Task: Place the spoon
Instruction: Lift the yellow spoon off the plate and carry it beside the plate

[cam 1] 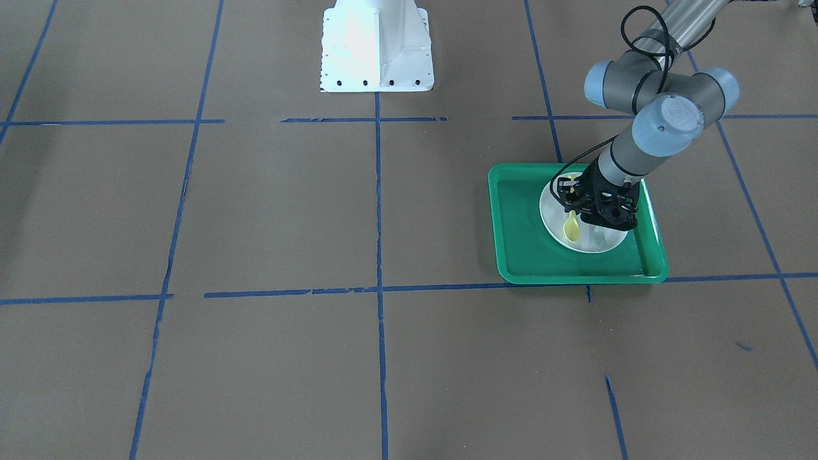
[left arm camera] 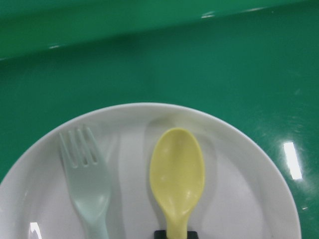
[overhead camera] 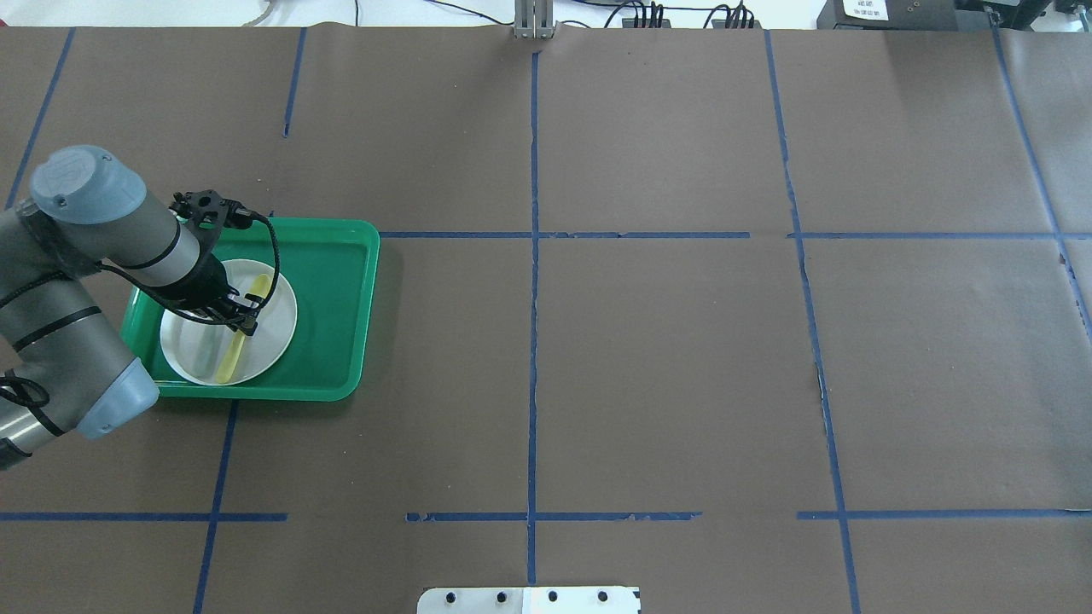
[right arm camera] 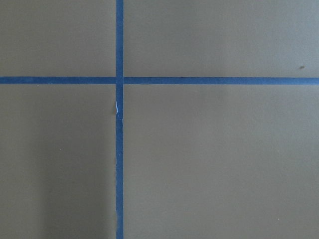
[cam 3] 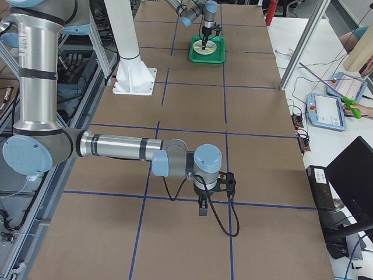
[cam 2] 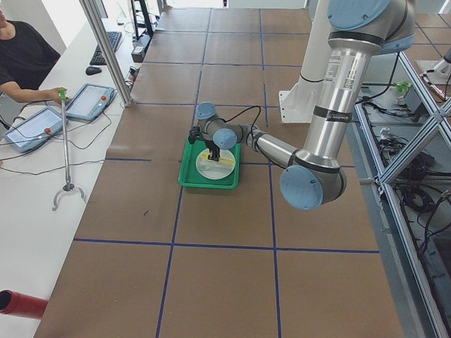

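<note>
The yellow spoon [left arm camera: 177, 174] lies along the white plate [left arm camera: 239, 189], which sits in the green tray [left arm camera: 199, 64]. My left gripper [overhead camera: 243, 322] is low over the plate and shut on the spoon's handle. The spoon's bowl [cam 1: 572, 228] points away from the robot base. Only a black fingertip edge shows at the bottom of the left wrist view. A pale grey-green fork [left arm camera: 89, 184] lies beside the spoon on the same plate. My right gripper [cam 3: 203, 209] hangs over bare table far from the tray; I cannot tell if it is open or shut.
The tray [overhead camera: 333, 290] sits on brown paper marked with blue tape lines [overhead camera: 533, 341]. The robot's white base [cam 1: 377, 48] stands at the table's edge. An operator's bench with tablets [cam 2: 42, 120] runs along the far side.
</note>
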